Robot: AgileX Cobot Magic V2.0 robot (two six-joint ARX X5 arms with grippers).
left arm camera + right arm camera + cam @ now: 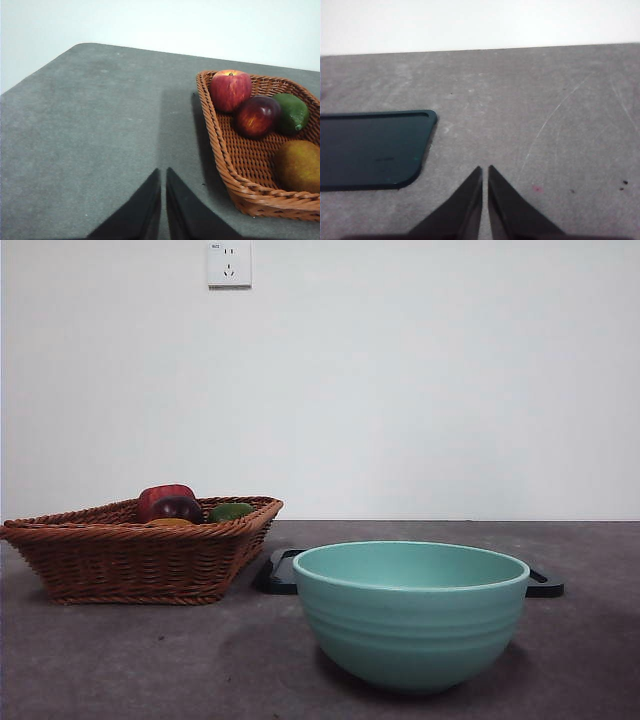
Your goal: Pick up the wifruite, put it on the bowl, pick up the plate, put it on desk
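The wifruite [298, 165], small, dull and orange-brown, lies in a brown wicker basket [218, 141]; in the front view only its top [170, 523] peeks over the rim. The teal-green bowl [412, 615] stands on the desk [140, 660] at the front right, with nothing showing above its rim. Behind it lies a flat black plate [277, 572], which the right wrist view shows beside my right gripper [485, 171]. That gripper is shut and hovers over bare desk. My left gripper [163, 173] is shut too, beside the basket and apart from it. Neither arm shows in the front view.
The basket [130, 558] stands at the left and also holds a red apple [230, 89], a dark red-purple fruit [256, 116] and a green fruit [292, 112]. A white wall with a socket [229, 263] closes the far side.
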